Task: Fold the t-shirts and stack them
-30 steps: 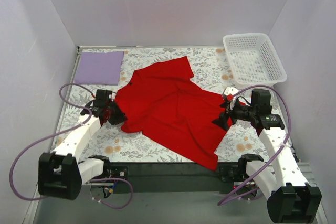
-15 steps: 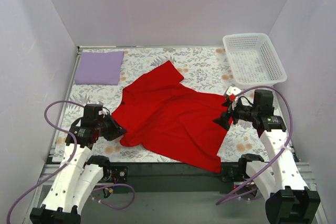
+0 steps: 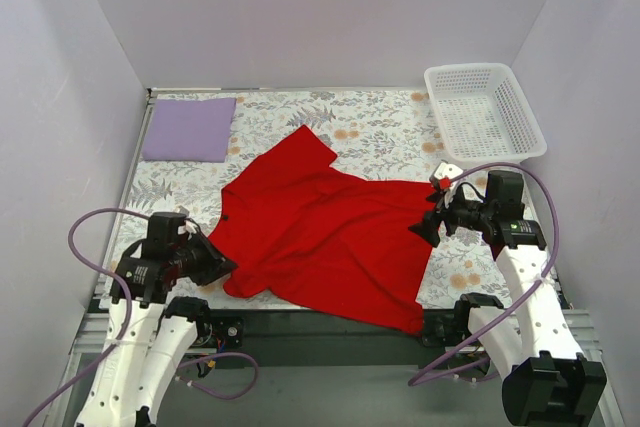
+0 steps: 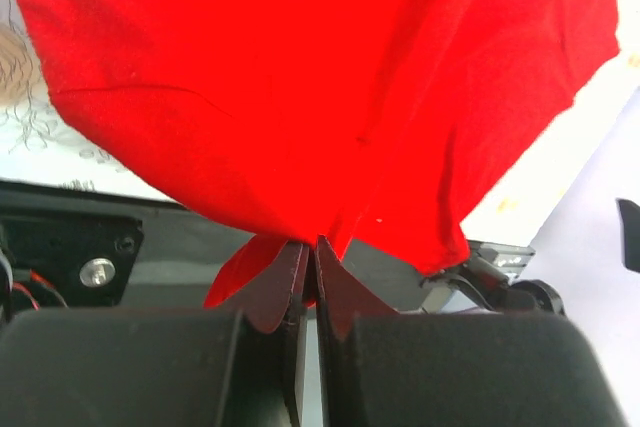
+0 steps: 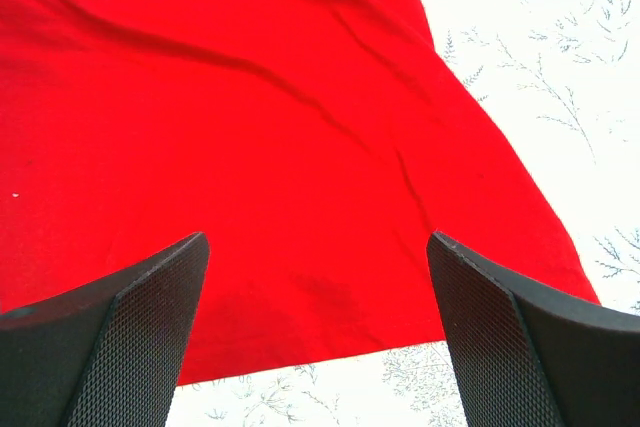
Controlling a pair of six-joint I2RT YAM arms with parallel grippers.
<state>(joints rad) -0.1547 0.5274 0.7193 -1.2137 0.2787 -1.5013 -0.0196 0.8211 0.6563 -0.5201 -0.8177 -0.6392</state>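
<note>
Left gripper (image 4: pixel 310 247) pinches the red t-shirt (image 4: pixel 300 77); right gripper (image 5: pixel 316 239) gapes wide above it.

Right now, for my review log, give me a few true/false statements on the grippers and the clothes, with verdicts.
1. The left gripper is shut on the red t-shirt. True.
2. The right gripper is clamped on the red t-shirt. False: its fingers stand wide open over the cloth.
3. The folded purple garment lies inside the white basket. False: it lies on the table at the far left corner, apart from the basket.
4. The red t-shirt lies spread out, not folded. True.
</note>
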